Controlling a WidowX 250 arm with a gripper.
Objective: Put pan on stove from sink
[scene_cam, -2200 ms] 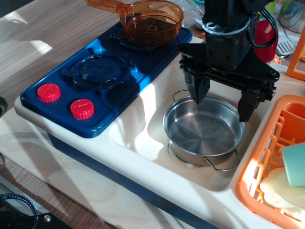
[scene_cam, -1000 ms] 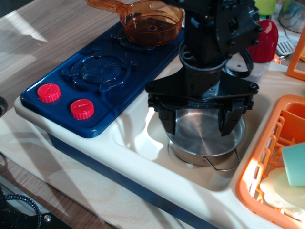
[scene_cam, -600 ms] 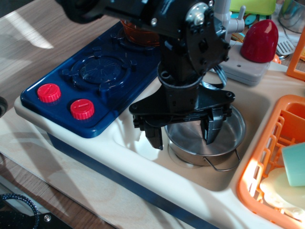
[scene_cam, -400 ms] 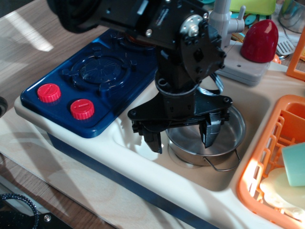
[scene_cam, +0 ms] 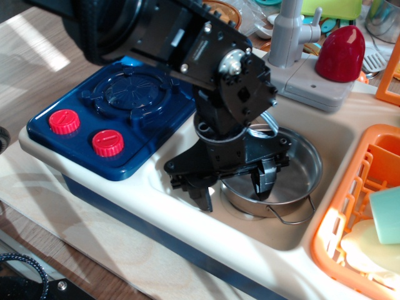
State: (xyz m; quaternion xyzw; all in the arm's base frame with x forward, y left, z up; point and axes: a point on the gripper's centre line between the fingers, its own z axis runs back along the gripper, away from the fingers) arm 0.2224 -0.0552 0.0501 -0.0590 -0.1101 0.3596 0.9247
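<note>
The shiny steel pan [scene_cam: 294,167] sits in the cream sink [scene_cam: 269,232], one wire handle pointing to the front. My black gripper [scene_cam: 232,189] is low over the pan's left front rim. One finger [scene_cam: 203,197] hangs outside the rim over the sink floor and the other finger [scene_cam: 263,180] is inside the pan. The jaws stand apart, straddling the rim, and I see no grip on it. The dark blue stove [scene_cam: 137,94] with two red knobs [scene_cam: 64,122] lies to the left. My arm hides the stove's back burner.
A grey faucet [scene_cam: 287,25] and a red dome-shaped object [scene_cam: 340,53] stand behind the sink. An orange dish rack [scene_cam: 350,212] with pale items sits at the right. A sliver of the orange saucepan [scene_cam: 220,7] shows behind my arm.
My gripper has swung left and down from above the pan's middle to its left front rim, and the jaws have narrowed. The pan has not moved.
</note>
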